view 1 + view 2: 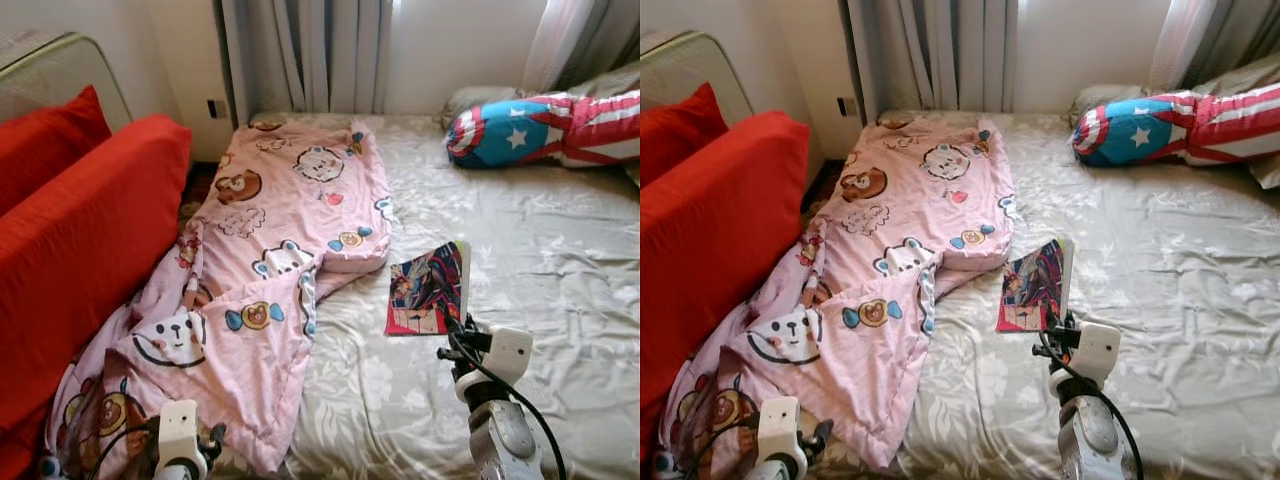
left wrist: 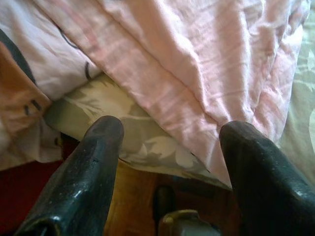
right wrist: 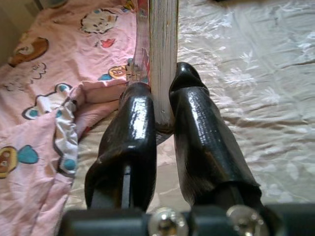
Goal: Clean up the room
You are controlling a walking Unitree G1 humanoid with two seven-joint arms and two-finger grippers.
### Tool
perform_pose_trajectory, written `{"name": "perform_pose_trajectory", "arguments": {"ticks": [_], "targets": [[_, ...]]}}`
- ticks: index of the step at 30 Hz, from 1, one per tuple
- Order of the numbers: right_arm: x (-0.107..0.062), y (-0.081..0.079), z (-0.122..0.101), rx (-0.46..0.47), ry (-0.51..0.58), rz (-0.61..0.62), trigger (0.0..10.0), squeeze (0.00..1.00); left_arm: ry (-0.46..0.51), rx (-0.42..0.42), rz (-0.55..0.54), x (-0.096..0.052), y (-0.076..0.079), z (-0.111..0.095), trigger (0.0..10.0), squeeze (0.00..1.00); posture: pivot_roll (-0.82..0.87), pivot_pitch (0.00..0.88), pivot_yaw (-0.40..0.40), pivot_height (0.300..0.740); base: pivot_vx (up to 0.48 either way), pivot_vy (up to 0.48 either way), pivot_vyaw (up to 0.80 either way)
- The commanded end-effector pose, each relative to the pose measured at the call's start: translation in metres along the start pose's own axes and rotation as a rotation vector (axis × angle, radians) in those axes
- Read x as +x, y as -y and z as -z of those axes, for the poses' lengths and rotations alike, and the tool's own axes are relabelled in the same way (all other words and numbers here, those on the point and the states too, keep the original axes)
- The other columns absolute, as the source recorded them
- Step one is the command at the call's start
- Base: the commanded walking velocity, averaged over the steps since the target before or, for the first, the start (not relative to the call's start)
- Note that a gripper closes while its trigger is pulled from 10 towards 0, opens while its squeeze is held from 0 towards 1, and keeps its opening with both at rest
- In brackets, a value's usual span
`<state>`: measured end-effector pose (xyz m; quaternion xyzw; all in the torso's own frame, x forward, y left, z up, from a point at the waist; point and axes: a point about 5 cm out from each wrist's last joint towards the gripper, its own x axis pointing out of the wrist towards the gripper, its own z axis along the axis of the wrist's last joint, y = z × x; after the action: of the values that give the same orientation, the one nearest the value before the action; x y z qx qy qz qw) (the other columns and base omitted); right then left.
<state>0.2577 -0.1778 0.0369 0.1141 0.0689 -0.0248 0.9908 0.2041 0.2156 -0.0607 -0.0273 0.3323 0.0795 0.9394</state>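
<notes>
The right claw (image 3: 162, 115) is clamped on the edge of a comic book (image 1: 428, 290), both black fingers (image 3: 130, 132) pressed to its pages; the book tilts up off the grey floral bed sheet (image 1: 560, 250) beside the pink cartoon blanket (image 1: 290, 230). The left claw (image 2: 170, 142) hangs spread wide and holds nothing, over the blanket's hem at the bed's near edge, by the red cushions (image 1: 75, 220)

bed (image 1: 560, 260) in grey floral sheet, grey curtains (image 1: 305, 50) behind, daylight.
</notes>
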Motion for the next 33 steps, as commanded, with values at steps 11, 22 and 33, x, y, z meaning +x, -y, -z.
{"name": "perform_pose_trajectory", "arguments": {"ticks": [11, 22, 33], "targets": [[0.0046, 0.0061, -0.0062, -0.014, 0.022, 0.047, 10.0, 0.00, -0.057, 0.056, -0.003, -0.0036, -0.0007, 0.0130, 10.0, 0.00, -0.04, 0.000, -0.054, 0.740, 0.000, 0.000, -0.28], [0.0055, 0.0026, -0.0047, 0.002, 0.017, 0.044, 10.0, 0.00, -0.044, 0.075, 0.008, -0.0011, 0.0025, 0.0078, 10.0, 0.00, -0.03, 0.000, -0.053, 0.740, 0.000, 0.000, -0.61], [0.0068, 0.0034, -0.0063, -0.002, 0.033, 0.055, 10.0, 0.00, -0.034, 0.090, 0.009, -0.0005, 0.0039, 0.0058, 10.0, 0.00, -0.03, 0.000, -0.055, 0.740, 0.000, 0.000, -0.57]]}}
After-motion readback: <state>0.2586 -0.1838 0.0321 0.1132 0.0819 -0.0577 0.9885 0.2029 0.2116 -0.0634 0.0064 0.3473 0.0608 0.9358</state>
